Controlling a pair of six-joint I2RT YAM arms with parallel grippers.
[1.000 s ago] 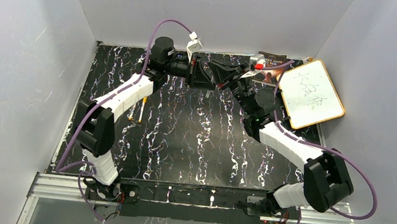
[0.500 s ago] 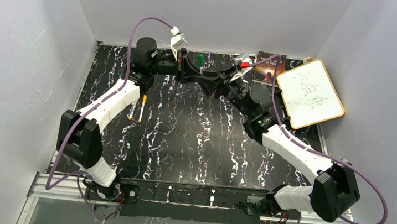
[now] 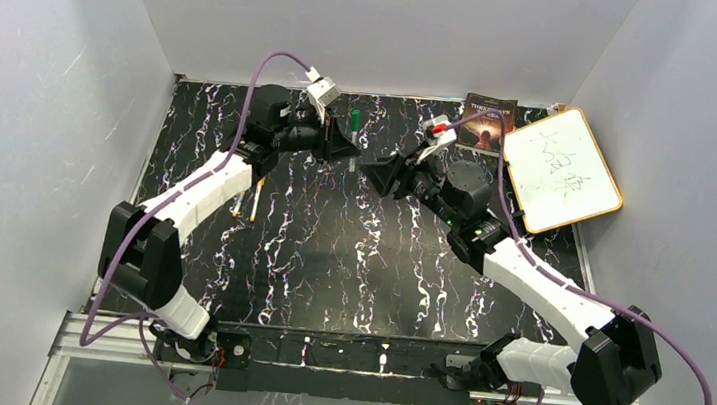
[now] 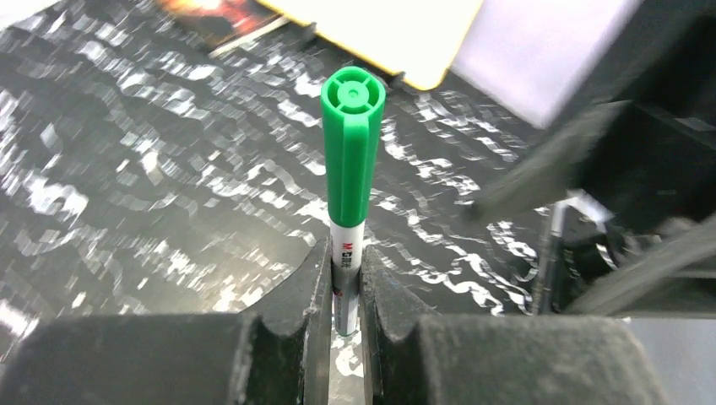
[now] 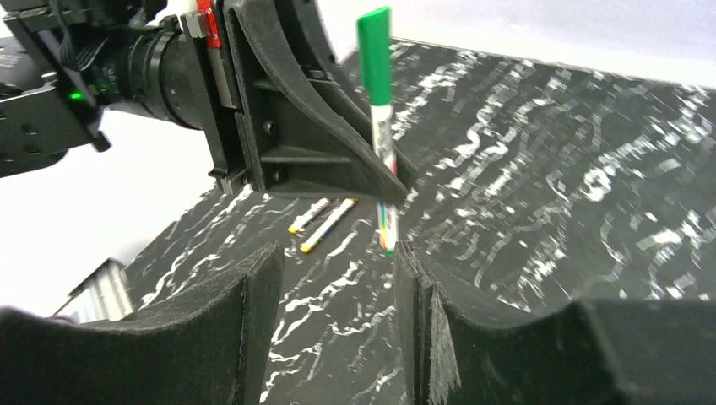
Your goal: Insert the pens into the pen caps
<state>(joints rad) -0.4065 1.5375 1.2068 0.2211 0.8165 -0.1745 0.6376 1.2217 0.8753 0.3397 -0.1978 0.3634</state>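
My left gripper (image 3: 346, 144) is shut on a whitish pen (image 4: 347, 257) with a green cap (image 4: 352, 139) seated on its upper end, held upright above the table's far middle. The capped pen also shows in the top view (image 3: 354, 125) and in the right wrist view (image 5: 382, 143). My right gripper (image 3: 375, 168) is open and empty (image 5: 333, 295), just right of the pen and apart from it. Two more pens with yellow-orange caps (image 3: 256, 197) lie side by side on the table at the left and also show in the right wrist view (image 5: 328, 225).
A whiteboard with a yellow frame (image 3: 561, 169) and a small dark book (image 3: 487, 122) lie at the far right corner. The black marbled table (image 3: 358, 263) is walled in by grey panels on three sides.
The two grippers were joined at the far middle; they have drawn apart. The left one moved left with the green-capped pen, the right one backed off toward the near side, open.
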